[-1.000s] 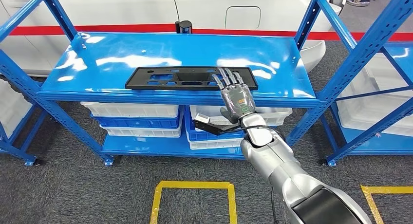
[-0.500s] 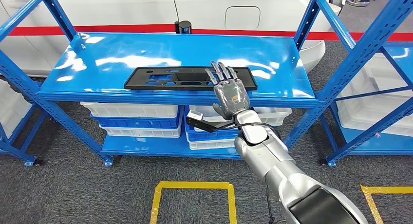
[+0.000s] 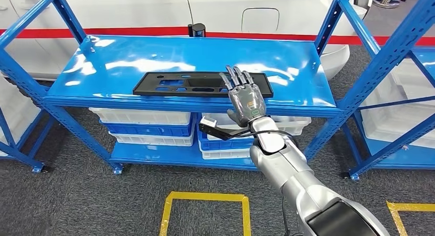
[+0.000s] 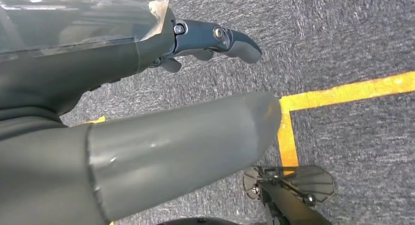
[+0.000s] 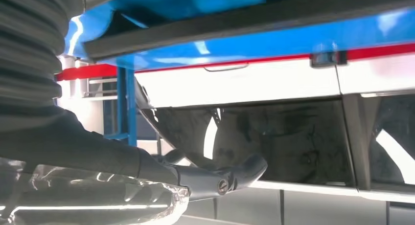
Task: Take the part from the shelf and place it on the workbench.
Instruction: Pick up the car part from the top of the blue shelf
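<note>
On the grey carpet floor (image 3: pixel 77 195), close to the robot, there are yellow tape lines (image 3: pixel 205 196) that make a box shape. The left robot hand (image 4: pixel 147 137) hangs low over this floor. It holds nothing, and I cannot tell how far its fingers are spread.

The silver right arm (image 3: pixel 292 179) reaches up and forward from the bottom of the head view. At its end is the right robot hand (image 3: pixel 246 100). Its fingers (image 3: pixel 237 77) are straight and apart, and it holds nothing. The fingertips lie over the right part of the black part (image 3: pixel 200 84). I cannot tell if they touch it.

The black part is long and flat, with holes cut in it. It lies on the top board of the blue shelf (image 3: pixel 154 56), near the front edge and a bit right of the middle.

Under the top board, on the low board, sit stacked white and blue bins (image 3: pixel 143 125). More bins (image 3: pixel 287 124) sit behind the right arm.

Another blue shelf (image 3: pixel 400 66) stands to the right, with white bins in it too.

Far back, behind the shelf, there is a white car with a red stripe (image 3: pixel 128 31).
</note>
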`<act>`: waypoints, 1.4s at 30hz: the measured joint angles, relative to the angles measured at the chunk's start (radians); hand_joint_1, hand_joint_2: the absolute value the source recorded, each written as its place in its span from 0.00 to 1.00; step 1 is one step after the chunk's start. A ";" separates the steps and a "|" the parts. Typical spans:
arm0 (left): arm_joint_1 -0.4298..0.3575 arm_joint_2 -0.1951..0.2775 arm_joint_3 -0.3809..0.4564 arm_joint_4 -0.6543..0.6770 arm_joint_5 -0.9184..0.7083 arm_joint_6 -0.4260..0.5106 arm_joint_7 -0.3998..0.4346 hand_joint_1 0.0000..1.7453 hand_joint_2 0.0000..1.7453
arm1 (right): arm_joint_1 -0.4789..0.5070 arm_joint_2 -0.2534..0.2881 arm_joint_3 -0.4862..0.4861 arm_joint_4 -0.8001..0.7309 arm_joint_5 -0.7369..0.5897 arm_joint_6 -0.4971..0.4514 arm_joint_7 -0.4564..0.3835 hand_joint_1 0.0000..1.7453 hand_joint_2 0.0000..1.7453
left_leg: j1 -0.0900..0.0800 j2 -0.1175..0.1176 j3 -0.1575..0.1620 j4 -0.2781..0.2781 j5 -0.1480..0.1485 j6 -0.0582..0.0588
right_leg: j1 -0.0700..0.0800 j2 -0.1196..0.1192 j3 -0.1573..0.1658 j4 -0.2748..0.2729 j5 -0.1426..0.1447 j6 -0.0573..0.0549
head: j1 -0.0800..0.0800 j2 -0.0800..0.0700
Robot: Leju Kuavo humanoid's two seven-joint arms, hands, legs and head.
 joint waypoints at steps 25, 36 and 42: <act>-0.007 0.002 0.000 0.000 -0.001 -0.001 0.001 0.00 0.00 | 0.004 0.020 0.005 0.036 0.012 0.004 0.010 0.00 1.00 | -0.010 0.002 -0.006 0.002 -0.001 -0.008 | 0.021 0.002 0.009 -0.009 0.000 -0.028 | -0.019 0.000; -0.007 0.002 -0.001 0.000 -0.004 -0.003 0.009 0.00 0.00 | 0.019 0.028 0.026 0.046 0.039 0.002 0.047 0.00 1.00 | -0.010 0.002 -0.006 0.003 0.000 -0.005 | 0.017 0.002 0.009 -0.012 0.002 -0.024 | -0.018 0.000; -0.008 0.001 -0.001 0.000 -0.005 -0.005 0.012 0.00 0.00 | 0.027 0.035 0.035 0.049 0.047 0.002 0.056 0.00 1.00 | -0.009 0.002 -0.008 0.007 -0.004 -0.001 | 0.005 0.002 0.009 -0.014 0.004 -0.021 | -0.018 0.000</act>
